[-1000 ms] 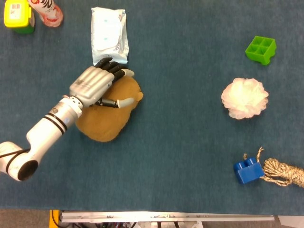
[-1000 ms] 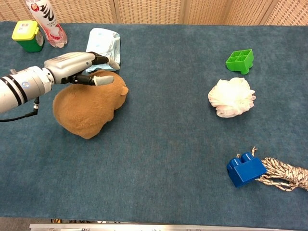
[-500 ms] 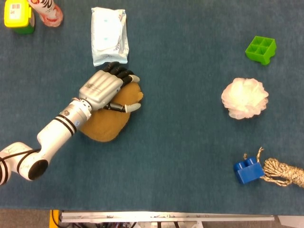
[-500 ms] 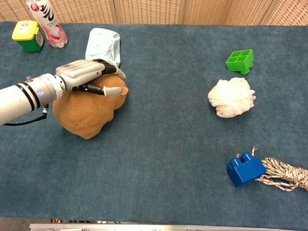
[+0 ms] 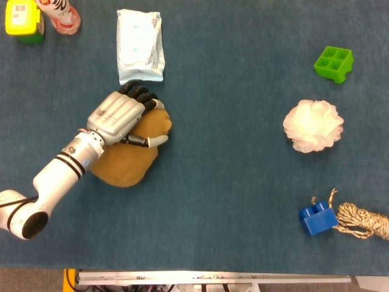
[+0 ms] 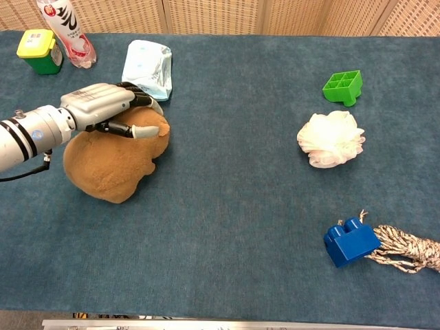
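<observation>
A brown plush toy (image 5: 124,164) lies on the blue table cloth at the left, its underside still on the cloth in the chest view (image 6: 106,168). My left hand (image 5: 118,115) sits on its upper end. The fingers curl over the top and the thumb presses into the side, so the hand (image 6: 103,106) grips the plush. A pale blue pack of wipes (image 5: 140,45) lies just beyond the fingers, apart from them. Neither view shows my right hand.
At the far left corner stand a green jar with a yellow lid (image 5: 23,19) and a bottle (image 5: 59,13). On the right are a green block (image 5: 333,63), a white mesh pouf (image 5: 313,125), a blue brick (image 5: 317,219) and a coil of rope (image 5: 364,220).
My left hand came down onto the plush, closed its fingers over the top, then pulled back to the left; the plush slid left and toward me with it.
</observation>
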`<state>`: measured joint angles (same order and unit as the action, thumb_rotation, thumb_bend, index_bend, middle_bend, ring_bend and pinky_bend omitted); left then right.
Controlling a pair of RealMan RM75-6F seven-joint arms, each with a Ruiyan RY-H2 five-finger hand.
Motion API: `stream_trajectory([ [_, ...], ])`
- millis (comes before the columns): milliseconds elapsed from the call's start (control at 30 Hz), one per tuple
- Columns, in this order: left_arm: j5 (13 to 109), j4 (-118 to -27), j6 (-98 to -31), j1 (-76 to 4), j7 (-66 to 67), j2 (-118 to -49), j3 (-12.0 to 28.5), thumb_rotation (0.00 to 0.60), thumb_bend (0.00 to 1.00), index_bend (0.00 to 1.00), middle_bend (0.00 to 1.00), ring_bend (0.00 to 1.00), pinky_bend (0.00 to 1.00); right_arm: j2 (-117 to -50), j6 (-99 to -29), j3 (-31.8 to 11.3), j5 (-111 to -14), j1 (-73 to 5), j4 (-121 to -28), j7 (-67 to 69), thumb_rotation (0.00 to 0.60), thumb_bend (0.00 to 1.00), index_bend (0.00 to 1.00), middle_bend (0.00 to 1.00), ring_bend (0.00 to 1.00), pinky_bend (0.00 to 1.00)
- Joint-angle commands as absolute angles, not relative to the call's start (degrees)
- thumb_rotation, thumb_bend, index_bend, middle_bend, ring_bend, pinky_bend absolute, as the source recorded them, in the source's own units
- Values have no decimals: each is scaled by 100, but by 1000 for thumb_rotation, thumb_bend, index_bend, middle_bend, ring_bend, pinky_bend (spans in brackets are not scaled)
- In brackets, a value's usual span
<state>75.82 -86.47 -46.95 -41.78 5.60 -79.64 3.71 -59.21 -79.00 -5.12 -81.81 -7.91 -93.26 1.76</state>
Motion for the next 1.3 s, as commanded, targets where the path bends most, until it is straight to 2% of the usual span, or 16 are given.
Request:
stream_trajectory([
  [33,7625,-8780,-4763,-4130,304,-7880,400,76,130,238,207,124,0,-5922,-7905,-509,-8174,-783,-9315,189,600,98,372,344,241,234],
  [467,7665,-8498,-4554,-4384,-288,-8320,582,77,131,232,194,124,0,-5848,-8021,-483,-8154,-668,-9323,246,600,97,372,344,241,234],
  [733,7782,-8061,-4543,-4599,512,-8619,498,76,131,216,182,124,0,-5825,-8050,-476,-8144,-628,-9330,266,600,98,372,344,241,234],
  [1300,7405,-8393,-4458,-4521,657,-8380,397,76,130,216,182,124,0,-5844,-8045,-470,-8171,-610,-9299,322,600,98,372,344,241,234],
])
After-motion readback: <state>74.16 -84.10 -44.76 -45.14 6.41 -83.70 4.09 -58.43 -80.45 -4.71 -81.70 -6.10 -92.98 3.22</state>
